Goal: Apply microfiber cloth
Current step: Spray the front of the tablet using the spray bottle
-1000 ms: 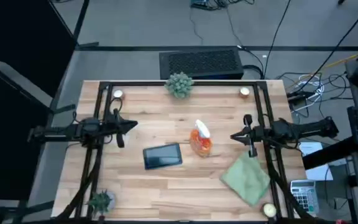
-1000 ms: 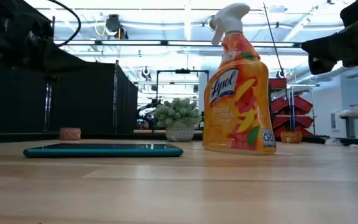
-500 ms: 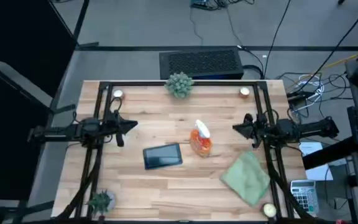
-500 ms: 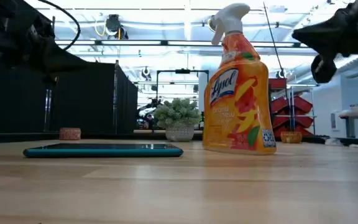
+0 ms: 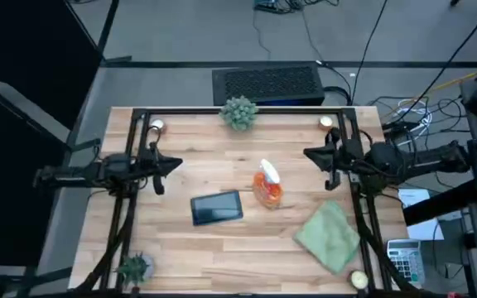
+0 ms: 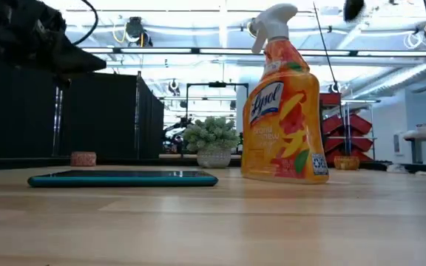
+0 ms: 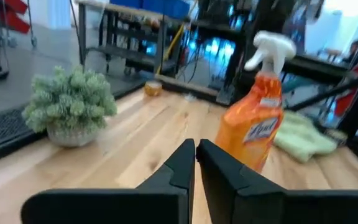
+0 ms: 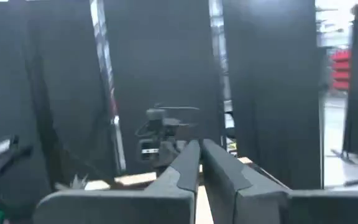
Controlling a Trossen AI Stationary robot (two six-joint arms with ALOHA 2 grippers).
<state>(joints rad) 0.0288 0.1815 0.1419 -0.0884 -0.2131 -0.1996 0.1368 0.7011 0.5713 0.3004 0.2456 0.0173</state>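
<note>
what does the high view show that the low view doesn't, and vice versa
Only the high view shows the microfiber cloth, lying apart from both arms, plus the left gripper and right gripper, both shut and holding nothing. Only the low view shows the room behind the table and the Lysol label's lettering. Both show the spray bottle, the dark tablet and the potted plant.

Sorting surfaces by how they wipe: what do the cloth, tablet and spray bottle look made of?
The microfiber cloth: soft matte fabric, rumpled. The tablet: probably glass, its dark face glossy, with a teal edge in the low view. The spray bottle: glossy orange plastic, white plastic trigger.
</note>
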